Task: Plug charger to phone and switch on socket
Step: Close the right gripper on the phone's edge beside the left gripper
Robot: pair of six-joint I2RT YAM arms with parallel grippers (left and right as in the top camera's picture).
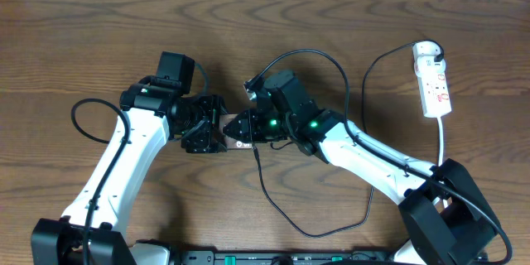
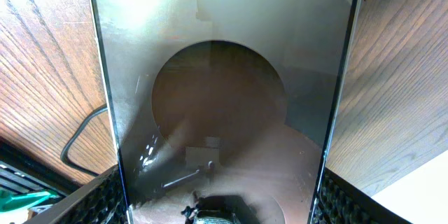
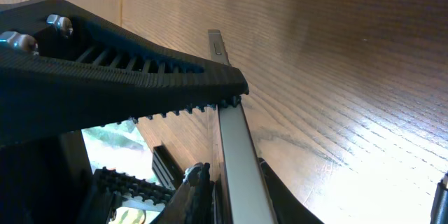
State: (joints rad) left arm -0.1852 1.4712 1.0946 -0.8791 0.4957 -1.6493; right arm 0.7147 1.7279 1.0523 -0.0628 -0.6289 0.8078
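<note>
At the table's point(image 1: 74, 25) left side, the left arm reaches inward, and its tool point(image 1: 217, 126) is clamped on the phone point(image 1: 225, 135), holding it off the wood near the middle of the table. From the left wrist camera the phone's glossy brownish screen point(image 2: 224, 77) fills the view, reflecting a dark round shape, with the ribbed black fingers point(image 2: 105, 197) pressed against its two long sides.

Just to the right, the right tool point(image 1: 240, 128) meets the phone end-on, nose to nose with the left one. Its wrist camera shows a toothed black finger point(image 3: 140, 77) lying over the phone's thin silvery edge point(image 3: 234, 154). The second finger sits lower down and apart from it; I cannot tell whether this tool is pinching anything.

The charger point(image 1: 273, 203), a thin black cable, drops from under the right tool, loops low across the front of the table and climbs behind the right arm toward the far right. There the socket point(image 1: 434, 79), a white strip with red marks, lies flat near the table's back corner, well apart from the phone, its white cord point(image 1: 443, 137) trailing down toward the right arm's base
</note>
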